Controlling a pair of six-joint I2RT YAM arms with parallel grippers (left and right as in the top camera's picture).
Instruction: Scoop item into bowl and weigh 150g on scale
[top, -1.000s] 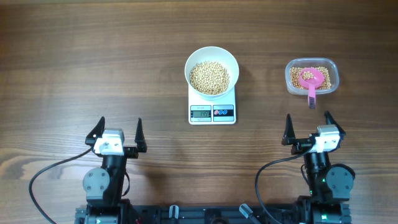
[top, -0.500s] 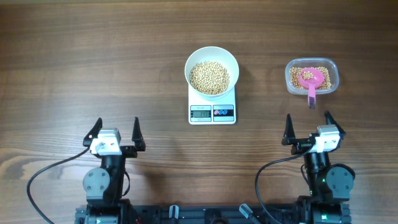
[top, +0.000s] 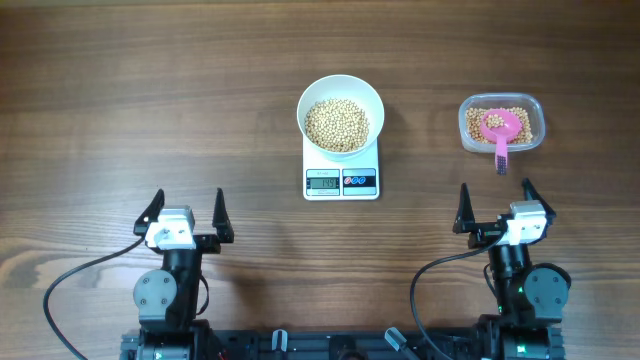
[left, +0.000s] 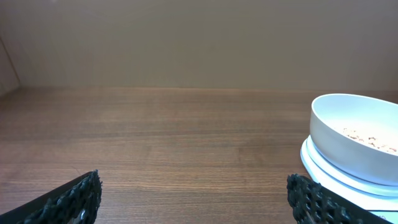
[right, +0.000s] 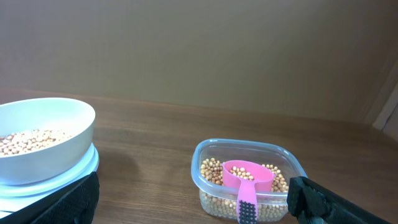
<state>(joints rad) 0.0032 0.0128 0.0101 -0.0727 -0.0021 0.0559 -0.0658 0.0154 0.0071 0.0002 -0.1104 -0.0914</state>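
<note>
A round white bowl stands on the white scale, and tan beans fill it. The scale's grey display faces the front edge. More beans lie in a clear tub to the right, with a pink scoop resting in them, handle toward me. My left gripper is open near the front left, empty, well short of the scale. Open and empty too, my right gripper sits in front of the tub. The right wrist view shows the bowl, tub and scoop; the left wrist view shows the bowl.
Bare wooden tabletop stretches across the left half and the back. Black cables run from both arm bases at the front edge. A plain wall rises behind the table in the wrist views.
The left gripper has shifted slightly left and toward the front. Nothing else has moved.
</note>
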